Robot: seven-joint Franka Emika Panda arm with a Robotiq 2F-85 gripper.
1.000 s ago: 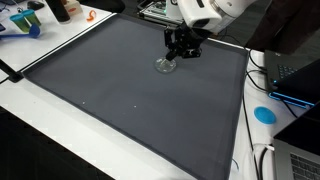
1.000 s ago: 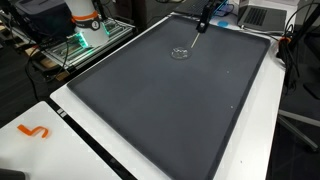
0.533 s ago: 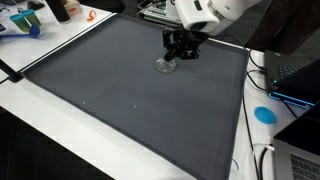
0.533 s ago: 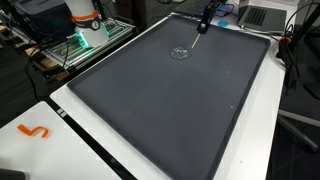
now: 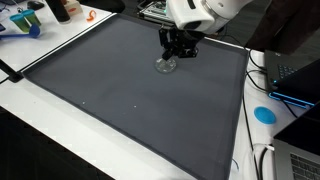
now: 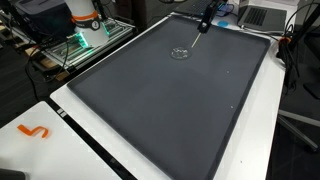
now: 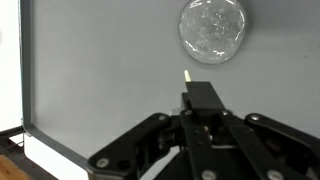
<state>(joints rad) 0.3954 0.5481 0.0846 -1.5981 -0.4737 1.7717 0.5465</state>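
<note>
Where one pincer (image 7: pixel 200 92) hovers, one clear disc (image 7: pixel 212 30) lies near.

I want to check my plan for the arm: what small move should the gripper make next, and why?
Probably slide the gripper forward until it is above the clear round dish. In the wrist view the dish lies on the gray mat ahead of the gripper, untouched, and the jaws look shut.

Probably a lab, laptops (image 5: pixel 296 75), cables (image 5: pixel 256 62), equipment rack (image 6: pixel 75 45)
</note>
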